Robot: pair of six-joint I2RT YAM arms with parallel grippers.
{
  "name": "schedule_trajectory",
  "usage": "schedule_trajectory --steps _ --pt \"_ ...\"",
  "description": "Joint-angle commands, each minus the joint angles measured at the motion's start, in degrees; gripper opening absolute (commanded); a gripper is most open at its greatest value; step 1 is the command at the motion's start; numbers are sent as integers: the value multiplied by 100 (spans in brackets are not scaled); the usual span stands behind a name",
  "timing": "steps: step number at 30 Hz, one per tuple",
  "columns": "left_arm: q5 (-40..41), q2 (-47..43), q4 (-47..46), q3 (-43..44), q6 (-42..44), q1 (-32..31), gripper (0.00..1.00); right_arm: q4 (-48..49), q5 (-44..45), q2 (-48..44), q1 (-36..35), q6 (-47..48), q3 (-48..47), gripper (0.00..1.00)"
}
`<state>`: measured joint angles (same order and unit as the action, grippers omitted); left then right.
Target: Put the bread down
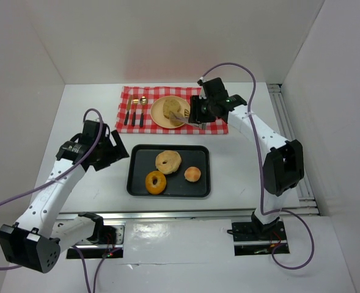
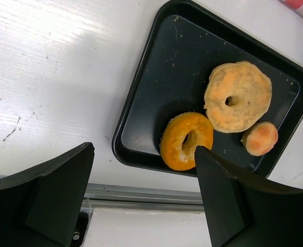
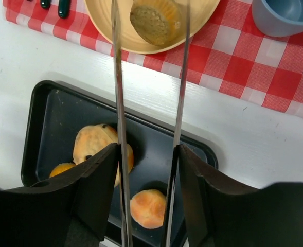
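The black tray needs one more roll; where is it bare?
Bare floor: far left corner of the tray, between its wall, the bagel and the orange doughnut; a smaller strip far right, beyond the small bun. The near middle is crowded.

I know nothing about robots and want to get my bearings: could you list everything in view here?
White table: 1, white, under everything.
Red-and-white checked cloth: 1, far side of the table.
Dark-handled cutlery: 3 pieces, gold and dark, on the cloth's left part.
Round tan plate: 1, tan, on the cloth.
Brown bread in a paper case: 1, on the plate.
Blue cup: 1, on the cloth, right of the plate.
Black rectangular tray: 1, mid-table.
Pale ring bagel: 1, on the tray.
Orange ring doughnut: 1, tray's near left.
Small round bun: 1, golden, tray's right.
Thin metal tongs: 1, silver, either side of the bread.
Left tool: 1, black, open, beside the tray.
Right tool: 1, black, holding the tongs.
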<state>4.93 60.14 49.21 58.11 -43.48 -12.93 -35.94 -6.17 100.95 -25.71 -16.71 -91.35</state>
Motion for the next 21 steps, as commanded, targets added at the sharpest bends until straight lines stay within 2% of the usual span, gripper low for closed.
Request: schedule_trajectory --steps 1,8,11,14,15,19,21 --pt "-141 33 -201 227 121 27 92 316 -86 -225 31 -8 -225 57" --pt "-124 138 -263 341 174 27 92 140 186 -418 31 -8 -805 59" --pt "8 191 -263 465 314 27 92 140 835 -707 31 71 -946 59" --pt "157 297 -263 692 454 27 92 193 1854 -1067 338 142 -727 59" --pt "158 366 -263 780 516 27 92 297 2457 -1260 539 142 -526 59" --pt "210 490 -324 843 569 27 92 867 3453 -1718 1120 -60 309 59" --pt "262 543 -324 895 621 27 92 1202 3535 -1780 1479 -270 843 59"
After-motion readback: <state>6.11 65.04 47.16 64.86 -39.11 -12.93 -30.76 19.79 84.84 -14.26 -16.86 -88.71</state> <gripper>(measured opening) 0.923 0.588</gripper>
